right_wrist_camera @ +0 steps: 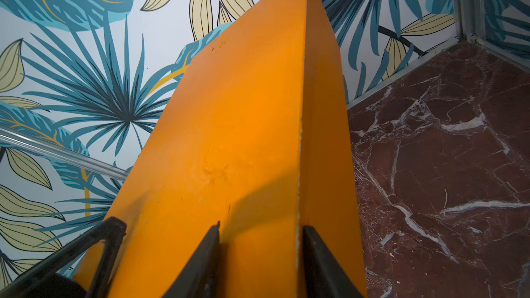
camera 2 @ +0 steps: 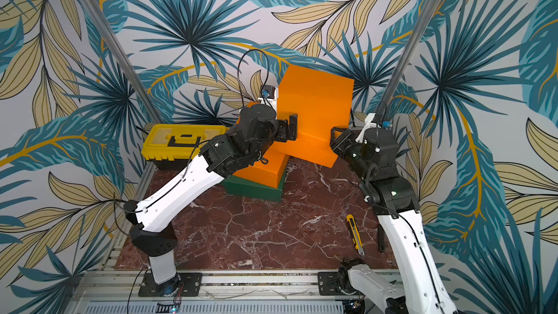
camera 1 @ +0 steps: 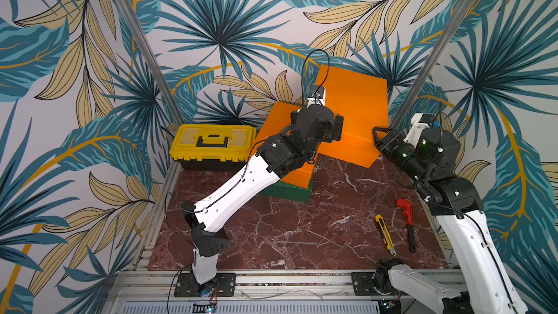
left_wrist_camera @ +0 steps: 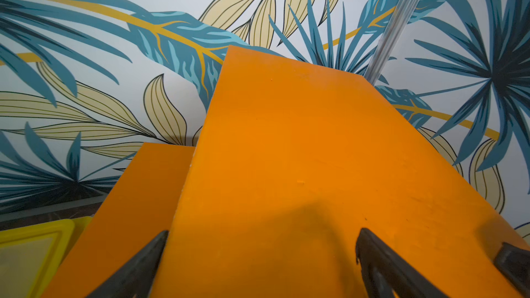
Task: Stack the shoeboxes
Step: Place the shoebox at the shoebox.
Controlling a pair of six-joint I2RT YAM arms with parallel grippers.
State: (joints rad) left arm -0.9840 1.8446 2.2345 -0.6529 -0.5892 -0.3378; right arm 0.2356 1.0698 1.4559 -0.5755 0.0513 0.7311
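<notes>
A dark green shoebox (camera 1: 283, 192) (camera 2: 253, 189) lies flat on the marble tabletop with an orange shoebox (camera 1: 297, 176) (camera 2: 260, 171) (left_wrist_camera: 129, 196) on top of it. A second orange shoebox (camera 1: 353, 101) (camera 2: 317, 101) (left_wrist_camera: 286, 153) (right_wrist_camera: 243, 110) is held tilted in the air to their back right, well above the table. My right gripper (camera 1: 376, 134) (camera 2: 333, 134) (right_wrist_camera: 261, 227) is shut on this box's right corner edge, one finger on each face. At the box's left edge my left gripper (camera 1: 336, 129) (camera 2: 291, 126) (left_wrist_camera: 262, 239) stands wide open, the box's broad face showing between its fingers.
A yellow-and-black toolbox (camera 1: 211, 143) (camera 2: 178, 143) (left_wrist_camera: 28, 253) sits at the back left, beside the stack. A yellow utility knife (camera 1: 385, 234) (camera 2: 354, 234) and a red pipe wrench (camera 1: 406, 222) lie front right. Patterned walls close in the back and both sides.
</notes>
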